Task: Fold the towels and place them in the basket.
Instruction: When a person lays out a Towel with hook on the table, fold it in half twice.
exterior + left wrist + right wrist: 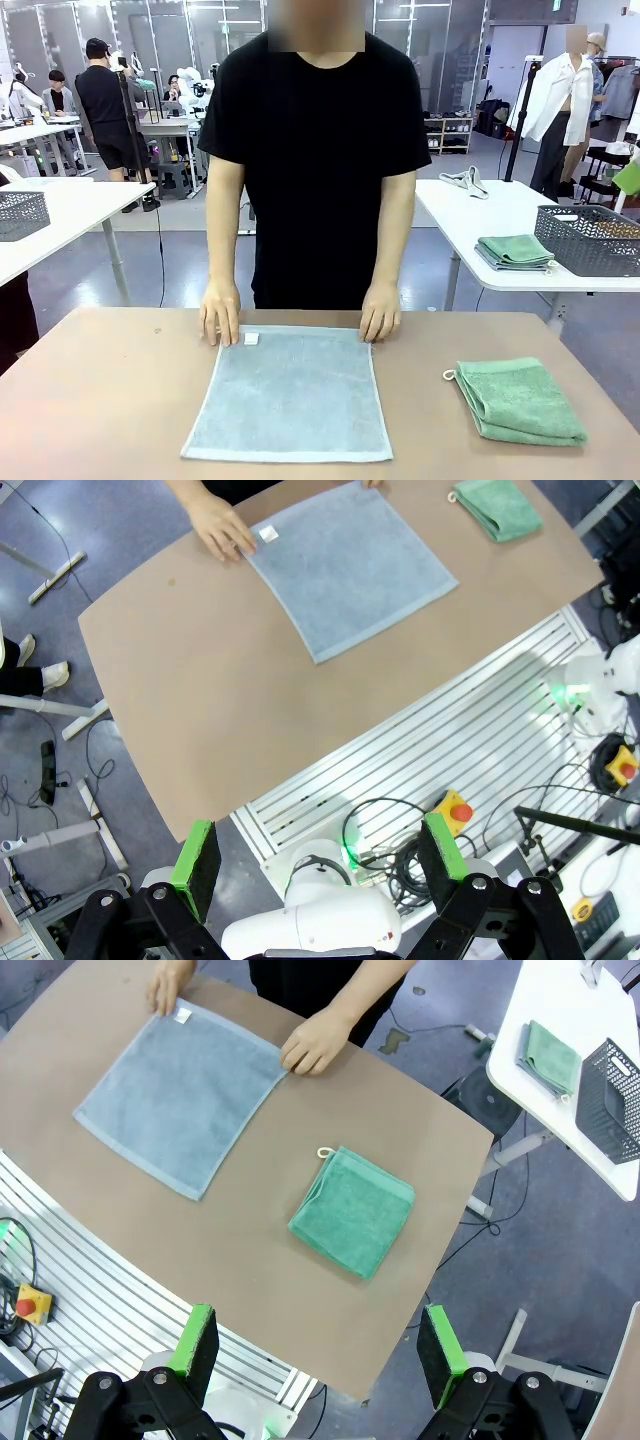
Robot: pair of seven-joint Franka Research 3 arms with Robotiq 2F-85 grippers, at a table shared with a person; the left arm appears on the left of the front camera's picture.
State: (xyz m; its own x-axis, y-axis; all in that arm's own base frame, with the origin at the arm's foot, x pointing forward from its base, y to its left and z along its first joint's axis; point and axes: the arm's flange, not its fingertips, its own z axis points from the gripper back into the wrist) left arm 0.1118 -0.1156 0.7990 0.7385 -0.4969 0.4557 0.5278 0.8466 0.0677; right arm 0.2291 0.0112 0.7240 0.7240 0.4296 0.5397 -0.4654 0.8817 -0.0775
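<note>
Pale blue-grey terry towel (290, 395): flat, unfolded. Mint green terry towel (520, 400) at its 3 o'clock: folded. Basketing pending. Left tool (318, 850), right tool (318, 1337): spread wide, empty.

Bright, even overhead light — soft shadows, sharp focus, wide-angle wrist-view bending.

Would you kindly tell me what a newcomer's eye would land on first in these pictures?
The pale blue-grey towel lies spread flat in the middle of the brown table, the person pressing one far corner with one hand and the other far corner with the other hand. To its right in the front view, the mint green towel sits already folded, apart from it.
</note>
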